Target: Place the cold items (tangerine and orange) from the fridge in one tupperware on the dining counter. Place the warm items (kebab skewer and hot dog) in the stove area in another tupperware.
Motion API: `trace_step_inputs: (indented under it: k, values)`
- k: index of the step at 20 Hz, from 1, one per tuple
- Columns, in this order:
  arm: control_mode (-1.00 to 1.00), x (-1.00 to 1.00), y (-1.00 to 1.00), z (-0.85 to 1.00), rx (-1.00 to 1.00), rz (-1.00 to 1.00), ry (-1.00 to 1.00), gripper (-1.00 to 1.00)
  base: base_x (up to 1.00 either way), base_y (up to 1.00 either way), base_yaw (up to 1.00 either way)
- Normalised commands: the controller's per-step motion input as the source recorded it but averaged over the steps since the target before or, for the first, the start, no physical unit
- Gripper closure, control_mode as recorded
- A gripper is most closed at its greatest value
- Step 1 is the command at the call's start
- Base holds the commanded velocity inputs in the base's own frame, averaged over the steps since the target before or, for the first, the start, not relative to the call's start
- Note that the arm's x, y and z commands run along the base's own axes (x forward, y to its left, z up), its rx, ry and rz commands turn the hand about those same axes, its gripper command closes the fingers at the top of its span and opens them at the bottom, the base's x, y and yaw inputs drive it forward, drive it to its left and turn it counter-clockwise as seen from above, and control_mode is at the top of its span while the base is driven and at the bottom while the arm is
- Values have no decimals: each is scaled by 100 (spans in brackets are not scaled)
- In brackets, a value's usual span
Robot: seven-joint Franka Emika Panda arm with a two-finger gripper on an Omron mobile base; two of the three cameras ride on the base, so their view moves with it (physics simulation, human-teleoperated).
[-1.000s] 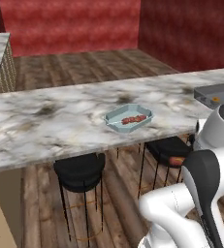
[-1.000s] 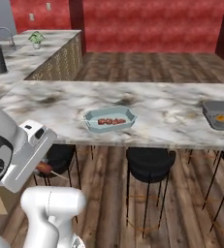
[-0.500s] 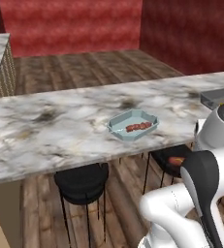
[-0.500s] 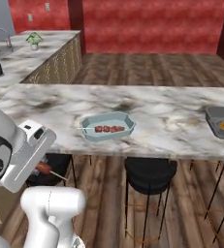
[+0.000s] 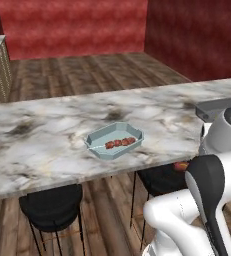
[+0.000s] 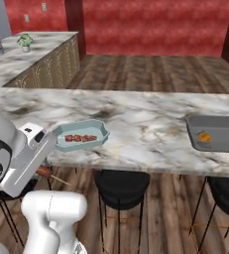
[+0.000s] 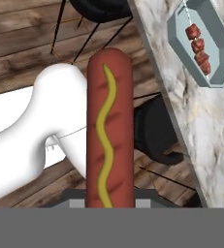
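My gripper (image 7: pixel 109 199) is shut on the hot dog (image 7: pixel 108 126), a red-brown sausage with a yellow mustard squiggle that stands up from the fingers. It hangs low, beside the dining counter's edge, and shows as a reddish end (image 6: pixel 43 171) under the counter. A light blue tupperware (image 5: pixel 98 140) sits on the marble counter with the kebab skewer (image 5: pixel 120 142) inside; from the hand it lies at the upper right (image 7: pixel 220 43). A grey tupperware (image 6: pixel 194 130) further right holds two small orange fruits (image 6: pixel 203 137), the tangerine and the orange; which is which I cannot tell.
The marble dining counter (image 5: pixel 42 145) runs across both base views. Black stools (image 5: pixel 52 207) (image 6: pixel 122 182) stand under its near edge on the wooden floor. A second counter with a small plant (image 6: pixel 25 41) lies at the back left.
The base has driven, so the whole scene has shifted and the counter and blue tupperware sit nearer. The hot dog stays in the shut gripper.
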Motion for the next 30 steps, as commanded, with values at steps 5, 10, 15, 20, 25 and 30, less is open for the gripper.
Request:
trace_step_inputs:
  k: [5,10,15,20,25,30]
  values:
    - [100,0,0,0,0,0,0,100,28,-1,1]
    - [100,0,0,0,0,0,0,100,0,47,-1]
    - [100,0,0,0,0,0,0,100,5,57,-8]
    - [-100,21,3,0,0,-3,-6,100,20,24,-8]
    - [-100,83,0,0,1,-3,-11,100,0,0,0]
    - [-100,96,0,1,4,1,3,100,0,0,0]
